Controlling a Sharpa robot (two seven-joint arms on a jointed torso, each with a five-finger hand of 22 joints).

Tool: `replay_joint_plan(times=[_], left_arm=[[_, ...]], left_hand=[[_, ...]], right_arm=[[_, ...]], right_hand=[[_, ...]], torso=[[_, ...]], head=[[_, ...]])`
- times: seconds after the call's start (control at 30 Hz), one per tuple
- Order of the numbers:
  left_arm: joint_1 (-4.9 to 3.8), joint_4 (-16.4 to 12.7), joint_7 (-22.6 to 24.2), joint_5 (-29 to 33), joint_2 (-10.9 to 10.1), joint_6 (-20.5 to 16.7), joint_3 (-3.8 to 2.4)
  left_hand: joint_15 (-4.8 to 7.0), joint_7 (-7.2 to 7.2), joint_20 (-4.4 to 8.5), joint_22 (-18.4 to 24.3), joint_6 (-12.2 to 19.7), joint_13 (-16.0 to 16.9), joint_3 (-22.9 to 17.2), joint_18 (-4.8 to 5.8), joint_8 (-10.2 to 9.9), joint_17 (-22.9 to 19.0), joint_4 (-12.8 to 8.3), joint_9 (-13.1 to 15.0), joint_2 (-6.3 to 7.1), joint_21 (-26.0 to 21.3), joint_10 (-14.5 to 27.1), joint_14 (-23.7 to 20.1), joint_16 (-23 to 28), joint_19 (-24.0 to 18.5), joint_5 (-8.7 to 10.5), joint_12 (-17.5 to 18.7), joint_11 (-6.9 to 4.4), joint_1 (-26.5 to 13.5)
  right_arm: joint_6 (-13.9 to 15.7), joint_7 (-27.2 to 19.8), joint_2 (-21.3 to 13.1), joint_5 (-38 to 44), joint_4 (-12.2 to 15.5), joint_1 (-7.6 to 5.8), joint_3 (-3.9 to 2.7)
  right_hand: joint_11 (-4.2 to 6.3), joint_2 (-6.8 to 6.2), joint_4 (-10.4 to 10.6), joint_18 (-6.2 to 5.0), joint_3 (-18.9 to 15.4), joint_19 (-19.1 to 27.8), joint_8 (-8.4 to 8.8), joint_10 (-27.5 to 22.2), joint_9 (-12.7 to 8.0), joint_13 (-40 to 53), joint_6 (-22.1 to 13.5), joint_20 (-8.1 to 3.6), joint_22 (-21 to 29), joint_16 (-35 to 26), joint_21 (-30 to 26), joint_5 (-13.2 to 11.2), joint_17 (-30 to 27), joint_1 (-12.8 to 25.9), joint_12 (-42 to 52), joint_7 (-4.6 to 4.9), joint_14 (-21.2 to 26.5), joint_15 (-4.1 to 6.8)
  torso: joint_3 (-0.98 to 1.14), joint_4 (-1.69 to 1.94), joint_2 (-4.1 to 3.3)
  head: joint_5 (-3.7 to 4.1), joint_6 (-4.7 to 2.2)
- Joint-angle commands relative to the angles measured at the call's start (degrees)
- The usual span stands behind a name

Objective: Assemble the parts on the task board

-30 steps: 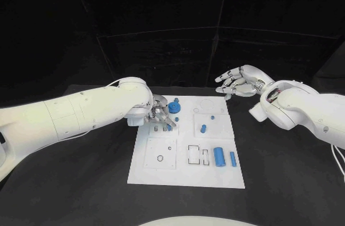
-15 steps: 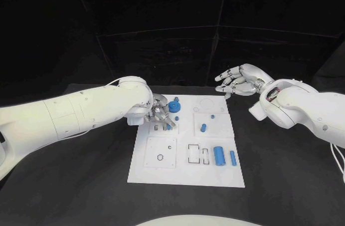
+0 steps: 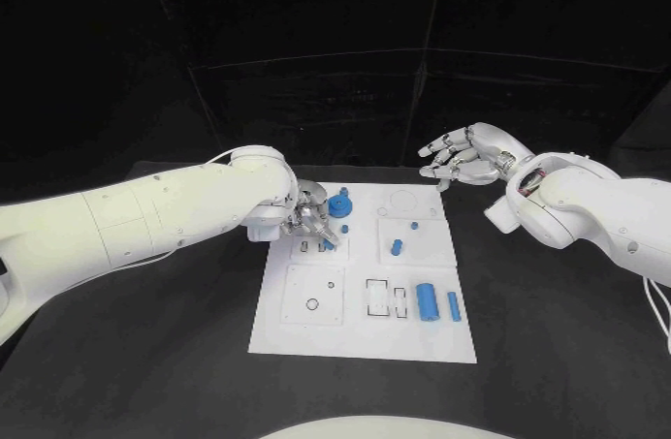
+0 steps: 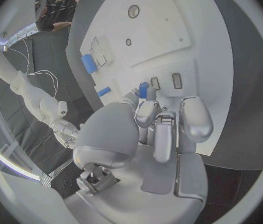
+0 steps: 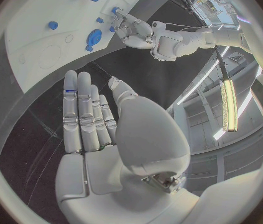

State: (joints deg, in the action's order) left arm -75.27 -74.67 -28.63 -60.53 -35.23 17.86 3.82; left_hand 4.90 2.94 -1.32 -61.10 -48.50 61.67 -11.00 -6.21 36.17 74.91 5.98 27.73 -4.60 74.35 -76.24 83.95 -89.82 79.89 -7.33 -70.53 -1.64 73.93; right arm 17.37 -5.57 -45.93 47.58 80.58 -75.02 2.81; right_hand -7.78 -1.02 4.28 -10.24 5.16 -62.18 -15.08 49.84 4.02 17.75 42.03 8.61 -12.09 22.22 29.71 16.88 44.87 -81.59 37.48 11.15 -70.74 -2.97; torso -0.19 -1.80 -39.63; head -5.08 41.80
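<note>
The white task board [image 3: 367,274] lies in the middle of the black table [image 3: 559,323], its long sides running away from the robot. The left hand [image 3: 310,218] is over the board's far left part, near its left edge, fingers drawn together and pointing down at the plate. In the left wrist view a small blue peg [image 4: 143,89] sits right at the fingertips [image 4: 146,110], beside two narrow rectangular slots in the board; the tips hide its lower part, so whether it is pinched or merely touched cannot be told. Just beyond the hand, toward the board's far edge, a round blue knob-like part [image 3: 340,204] stands on the plate, close to the fingers but apart from them. Toward the board's middle, right of the left hand, a short blue piece [image 3: 396,247] and a smaller blue piece [image 3: 411,230] sit on a raised square panel. Near the board's right edge, in its nearer half, a thick blue cylinder [image 3: 427,303] and a thinner blue pin [image 3: 453,307] lie side by side, parallel to the long edge, next to an outlined rectangular recess. The right hand [image 3: 465,157] hangs above the table beyond the board's far right corner, well apart from every part, its fingers partly bent, spread slightly and holding nothing.
</note>
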Motion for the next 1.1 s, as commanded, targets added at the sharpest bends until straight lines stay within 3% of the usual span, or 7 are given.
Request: replay_joint_plan(times=[0.03, 0.1, 0.3, 0.43, 0.77, 1.1], left_arm=[[0.09, -0.3, -0.1, 0.6, -0.3, 0.0, 0.07], [0.1, -0.5, 0.1, 1.2, -0.6, -0.7, 0.07], [0.11, -1.3, 0.6, 4.3, -1.8, -4.1, 0.08], [0.12, -2.3, 1.3, 6.3, -2.7, -7.0, 0.08], [0.18, -5.0, 3.2, 7.5, -5.2, -12.8, 0.17], [0.47, -7.9, 2.9, 7.1, -7.9, -18.6, 1.63]], left_hand=[[-0.47, 0.4, -0.18, -0.1, -0.2, -0.2, -15.4, 0.54, 0.9, 15.1, -8.6, 0.8, 2.42, -0.2, 0.0, 6.1, -0.2, -0.3, -0.19, 0.4, 0.44, -4.4], [-0.45, 0.59, -0.2, -0.2, 0.0, -0.4, -22.4, 0.5, 1.9, 15.1, -9.3, 1.6, 5.01, -0.2, -0.1, 6.1, -0.2, -0.3, 0.01, 0.5, 0.57, -8.3], [-0.27, 0.33, -0.31, -0.7, 0.3, -0.5, -27.8, 0.68, 3.3, 15.1, -10.3, 2.7, 6.52, 0.1, -0.5, 6.1, -0.2, -0.1, -1.31, 0.5, 0.52, -10.5], [-0.19, 0.21, -0.27, -1.1, 0.2, -0.3, -29.5, 0.75, 4.1, 15.1, -10.9, 3.3, 7.29, 0.3, -0.8, 6.1, -0.2, 0.0, -2.71, 0.3, 0.39, -11.2], [-0.04, -0.04, -0.14, -1.9, -0.2, 0.2, -31.4, 0.9, 5.1, 15.1, -11.8, 3.9, 8.53, 0.8, -1.5, 6.1, -0.2, 0.3, -3.74, -0.2, 0.16, -11.8], [0.12, -0.28, -0.01, -2.9, -0.8, 0.7, -32.2, 1.07, 5.5, 15.1, -12.4, 4.2, 9.66, 1.4, -2.0, 6.1, -0.2, 0.8, -4.57, -0.5, -0.07, -12.0]], right_arm=[[-0.7, -0.5, 0.1, 0.0, -0.1, -0.15, -0.05], [-0.7, -0.5, 0.1, 0.0, -0.1, -0.15, -0.05], [-0.8, -0.7, 0.2, 0.0, -0.2, -0.15, -0.05], [-0.8, -0.8, 0.3, 0.0, -0.2, -0.15, -0.05], [-0.8, -0.9, 0.2, 0.0, -0.3, -0.15, -0.05], [-0.5, -0.8, -0.2, 0.0, -0.2, -0.15, -0.05]], right_hand=[[0.06, -0.55, 0.0, -0.11, 0.0, -0.2, -0.27, -0.3, -0.1, -0.1, -0.5, 0.09, 0.1, -0.3, -0.2, 0.2, 0.0, 0.2, 0.4, 1.33, -0.5, -0.05], [0.06, -0.55, 0.0, -0.11, 0.0, -0.2, -0.27, -0.3, -0.1, -0.1, -0.5, 0.09, 0.1, -0.3, -0.2, 0.2, 0.0, 0.2, 0.4, 1.33, -0.5, -0.05], [0.05, -0.48, 0.0, -0.11, 0.1, -0.2, -0.27, -0.3, -0.1, -0.1, -0.6, 0.1, 0.1, -0.4, -0.2, 0.3, -0.2, 0.2, 0.5, 1.35, -0.6, -0.06], [0.04, -0.43, 0.0, -0.12, 0.1, -0.2, -0.28, -0.3, -0.1, -0.2, -0.6, 0.11, 0.1, -0.5, -0.3, 0.4, -0.2, 0.2, 0.5, 1.36, -0.6, -0.06], [0.02, -0.38, 0.1, -0.11, 0.1, -0.2, -0.29, -0.4, -0.1, -0.2, -0.6, 0.13, 0.1, -0.6, -0.3, 0.4, -0.3, 0.3, 0.5, 1.37, -0.6, -0.09], [0.0, -0.3, 0.2, -0.11, 0.1, -0.2, -0.34, -0.5, -0.1, -0.3, -0.6, 0.16, 0.2, -0.7, -0.4, 0.5, -0.5, 0.4, 0.6, 1.4, -0.7, -0.12]], torso=[[-0.03, 0.02, 0.01], [-0.03, -0.01, 0.02], [0.0, 0.03, 0.0], [0.01, 0.0, -0.03], [0.07, 0.09, 0.03], [0.27, 0.37, 0.04]], head=[[-0.07, -0.01], [-0.1, 0.02], [-0.17, 0.1], [-0.3, 0.14], [-0.43, 0.39], [-0.8, 0.56]])
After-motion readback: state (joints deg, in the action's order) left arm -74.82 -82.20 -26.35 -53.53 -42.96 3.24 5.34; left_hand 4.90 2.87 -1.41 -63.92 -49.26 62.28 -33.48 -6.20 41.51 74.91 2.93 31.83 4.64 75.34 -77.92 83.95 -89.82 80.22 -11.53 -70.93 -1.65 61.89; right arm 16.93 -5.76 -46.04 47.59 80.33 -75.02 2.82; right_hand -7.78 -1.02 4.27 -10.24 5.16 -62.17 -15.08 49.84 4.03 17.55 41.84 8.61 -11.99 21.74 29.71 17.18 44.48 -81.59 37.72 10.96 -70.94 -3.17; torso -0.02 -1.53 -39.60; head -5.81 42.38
